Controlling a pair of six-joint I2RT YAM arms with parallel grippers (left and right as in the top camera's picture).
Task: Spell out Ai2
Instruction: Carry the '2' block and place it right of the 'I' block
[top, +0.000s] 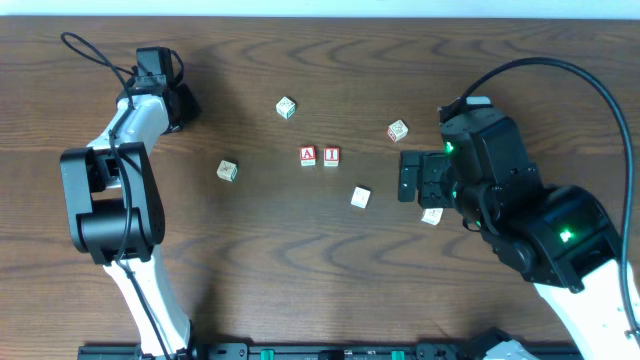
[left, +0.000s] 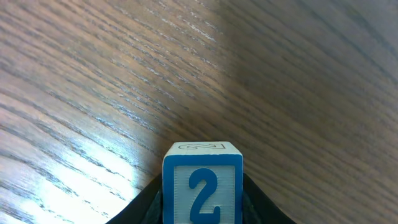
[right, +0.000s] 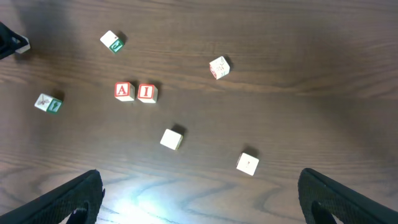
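Observation:
The red-framed "A" cube (top: 308, 155) and the red-framed "I" cube (top: 331, 156) sit side by side mid-table; they also show in the right wrist view, A (right: 124, 91) and I (right: 147, 93). My left gripper (top: 180, 105) at the far left is closing on the blue "2" cube (left: 202, 184), standing between its fingers on the wood. The "2" cube is hidden in the overhead view. My right gripper (top: 407, 176) is open and empty, right of the pair, its fingers wide apart (right: 199, 196).
Pale whitish cubes lie around: one at the back (top: 286, 107), one left (top: 227, 171), one right of the pair (top: 397, 130), one in front (top: 360, 197), and one by the right gripper (top: 431, 215). The table is dark wood.

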